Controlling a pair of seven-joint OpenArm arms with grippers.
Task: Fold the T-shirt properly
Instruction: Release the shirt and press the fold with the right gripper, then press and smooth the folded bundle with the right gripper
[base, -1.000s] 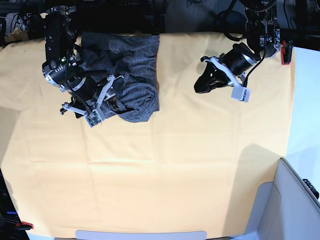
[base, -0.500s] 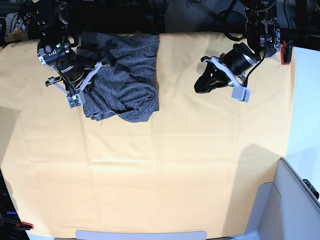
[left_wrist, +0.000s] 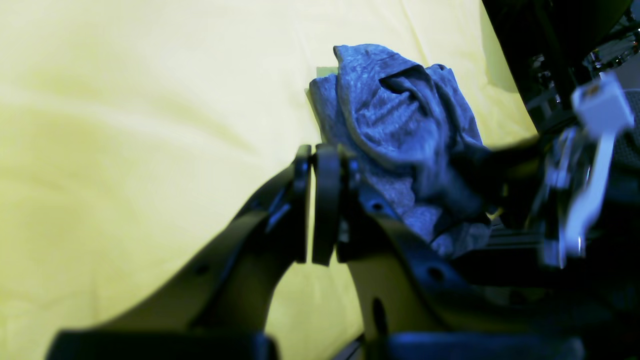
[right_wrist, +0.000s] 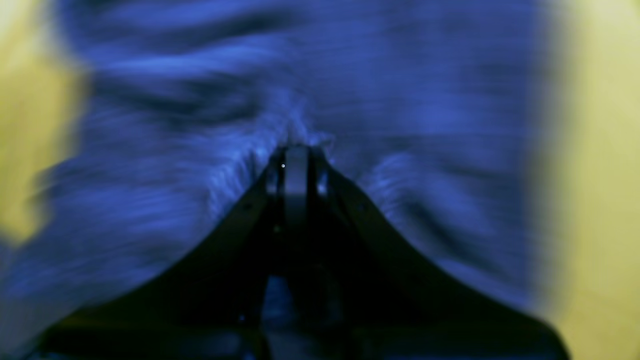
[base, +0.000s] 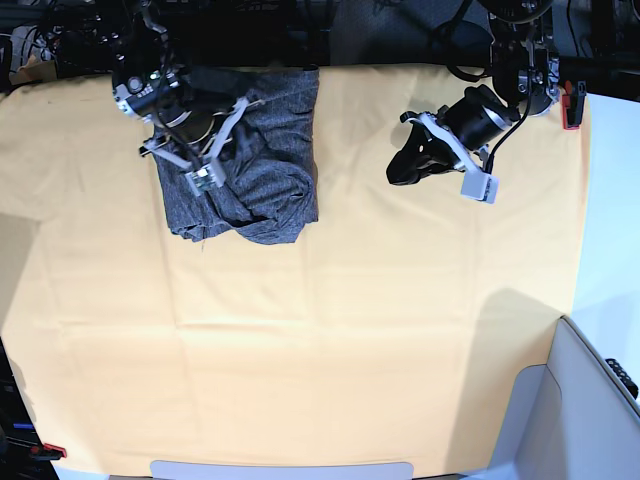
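The dark grey T-shirt (base: 262, 175) lies bunched in a rumpled heap at the back left of the yellow-orange cloth (base: 320, 330). My right gripper (base: 222, 150) is over the shirt's upper left part. In the blurred right wrist view its closed fingertips (right_wrist: 296, 156) pinch puckered shirt fabric (right_wrist: 400, 100). My left gripper (base: 398, 172) hangs over bare cloth at the back right, well apart from the shirt. Its fingers (left_wrist: 325, 200) are pressed together with nothing between them, and the shirt (left_wrist: 390, 120) shows beyond them.
A pale grey bin (base: 590, 400) stands at the front right corner. A red clamp (base: 572, 105) holds the cloth at the back right and a red clip (base: 52, 452) at the front left. Dark arm bases and cables line the back edge.
My right gripper swung from the shirt's lower left edge out to the left, then up and right over its upper left part. The left arm barely moved.
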